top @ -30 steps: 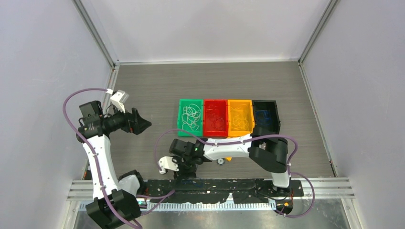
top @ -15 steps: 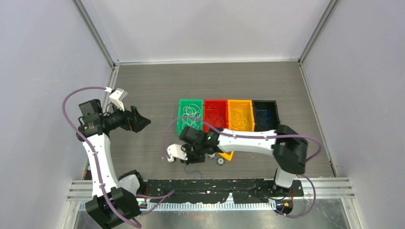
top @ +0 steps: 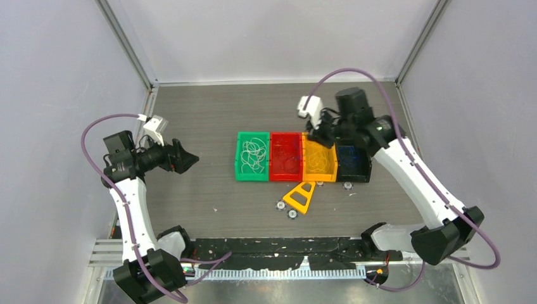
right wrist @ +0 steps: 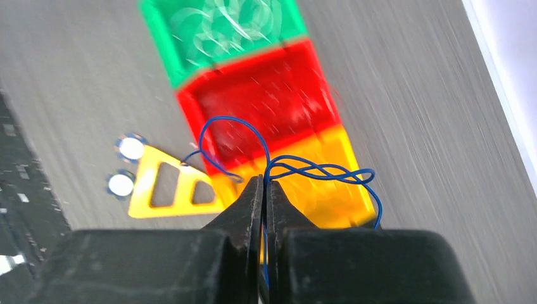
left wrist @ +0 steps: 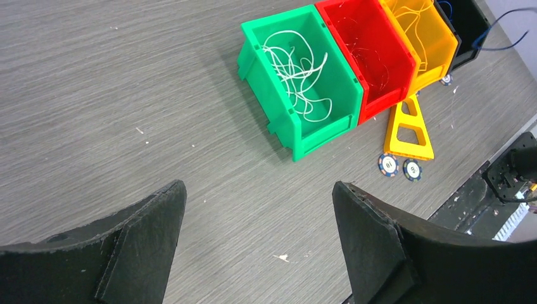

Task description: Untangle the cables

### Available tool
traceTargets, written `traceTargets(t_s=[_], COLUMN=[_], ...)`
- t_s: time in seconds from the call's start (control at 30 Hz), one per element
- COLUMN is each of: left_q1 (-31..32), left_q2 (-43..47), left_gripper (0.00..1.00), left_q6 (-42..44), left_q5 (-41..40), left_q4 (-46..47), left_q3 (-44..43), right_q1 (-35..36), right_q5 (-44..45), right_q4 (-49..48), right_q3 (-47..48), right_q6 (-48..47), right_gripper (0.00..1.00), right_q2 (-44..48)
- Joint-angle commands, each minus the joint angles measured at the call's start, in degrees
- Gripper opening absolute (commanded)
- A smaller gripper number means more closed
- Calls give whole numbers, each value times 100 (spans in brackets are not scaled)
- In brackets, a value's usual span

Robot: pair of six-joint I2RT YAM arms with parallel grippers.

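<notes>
My right gripper (right wrist: 263,180) is shut on a thin blue cable (right wrist: 316,168) whose twisted loops stick out past the fingertips. In the top view the right gripper (top: 318,138) hangs high over the orange bin (top: 318,158) and black bin (top: 354,166). White cables (left wrist: 297,69) lie coiled in the green bin (left wrist: 253,60). Faint red cables (left wrist: 370,54) sit in the red bin (top: 285,156), and yellow ones (top: 321,154) in the orange bin. My left gripper (left wrist: 258,185) stands wide open over bare table, left of the bins, holding nothing.
A yellow triangular frame (top: 301,197) lies in front of the bins with two poker chips (top: 279,204) beside it. More chips (top: 347,185) sit at the front of the black bin. Grey walls close in the table on three sides.
My right arm has swung from the near table edge, left of centre, up and back over the orange and black bins. Its jaws shut and carried the blue cable up. The left arm barely moved.
</notes>
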State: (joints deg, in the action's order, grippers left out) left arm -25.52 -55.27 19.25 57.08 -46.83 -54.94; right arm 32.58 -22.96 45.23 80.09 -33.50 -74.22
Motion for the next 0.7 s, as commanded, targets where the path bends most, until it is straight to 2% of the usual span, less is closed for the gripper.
traceTargets(t_s=[0.0, 0.1, 0.17, 0.27, 0.43, 0.67], left_q1=[-6, 3, 8, 5, 9, 3], left_q2=[124, 110, 91, 70, 79, 68], left_gripper=[87, 87, 87, 87, 86, 86], left_q6=[-135, -165, -183, -202, -190, -250], left_q5=[192, 184, 177, 132, 58, -41], left_q4=[333, 394, 449, 499, 579, 680], left_q3=[110, 171, 175, 179, 260, 319], right_q1=[-1176, -2041, -2441, -2858, -2893, -2498], right_q5=[473, 1220, 1978, 2547, 3134, 3830], right_q4=[1020, 984, 731, 309, -292, -1003], right_q3=[173, -5, -244, -486, -889, -1490], right_q6=[-445, -670, -839, -1041, -1147, -990], right_gripper=[6, 5, 6, 5, 6, 6], right_q2=[231, 169, 76, -146, -429, -1044])
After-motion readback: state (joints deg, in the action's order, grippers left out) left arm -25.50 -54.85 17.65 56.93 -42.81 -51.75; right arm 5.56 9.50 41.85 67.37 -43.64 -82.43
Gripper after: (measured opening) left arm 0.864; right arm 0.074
